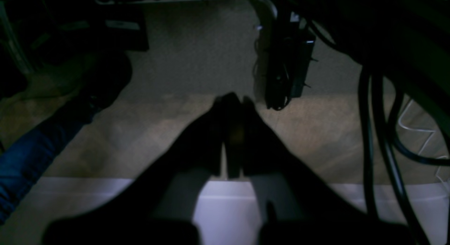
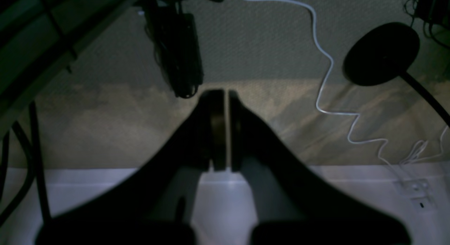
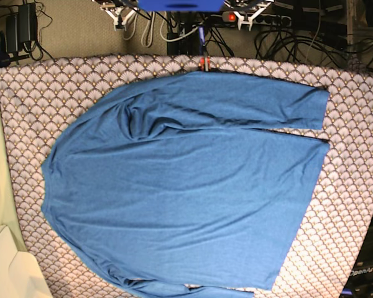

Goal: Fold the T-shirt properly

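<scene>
T-shirt (image 3: pixel 186 192) lies spread flat, reaching nearly every table cloth (image 3: pixel 31 93) edge; no fold made, all folding remains. Left gripper (image 1: pixel 232 101) and right gripper (image 2: pixel 225 95) closed, empty, off the table.

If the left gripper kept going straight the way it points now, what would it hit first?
Probably the carpeted floor. The shut left gripper points past the white ledge toward bare carpet, with the black power brick just to one side. Depth is hard to judge in this dim view.
</scene>
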`<action>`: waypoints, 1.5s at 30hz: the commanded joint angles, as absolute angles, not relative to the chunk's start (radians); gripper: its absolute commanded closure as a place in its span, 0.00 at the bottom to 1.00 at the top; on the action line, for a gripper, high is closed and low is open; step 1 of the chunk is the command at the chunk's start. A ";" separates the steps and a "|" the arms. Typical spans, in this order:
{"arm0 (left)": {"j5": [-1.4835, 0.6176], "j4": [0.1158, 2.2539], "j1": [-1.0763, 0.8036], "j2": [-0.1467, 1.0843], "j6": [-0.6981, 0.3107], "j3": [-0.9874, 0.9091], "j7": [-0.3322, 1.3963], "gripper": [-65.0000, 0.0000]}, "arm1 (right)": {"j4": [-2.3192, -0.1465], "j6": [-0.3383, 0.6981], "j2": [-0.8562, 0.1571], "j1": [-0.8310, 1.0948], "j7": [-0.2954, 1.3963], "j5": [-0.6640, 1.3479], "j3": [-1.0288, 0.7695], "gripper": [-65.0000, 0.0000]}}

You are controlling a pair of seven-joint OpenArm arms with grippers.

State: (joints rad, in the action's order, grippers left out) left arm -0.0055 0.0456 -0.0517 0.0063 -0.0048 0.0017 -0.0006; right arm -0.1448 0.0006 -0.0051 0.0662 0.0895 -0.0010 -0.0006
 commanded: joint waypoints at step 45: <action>-0.008 1.894 -1.030 0.124 -0.004 -0.171 -0.059 0.99 | -2.025 0.013 -0.120 0.966 0.220 -0.002 -0.018 0.97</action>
State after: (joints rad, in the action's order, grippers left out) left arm -0.0082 1.8832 -1.0065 0.1207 -0.0059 -0.1684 -0.0399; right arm -2.0090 0.0116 -0.1158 0.9554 0.2409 -0.0010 -0.0147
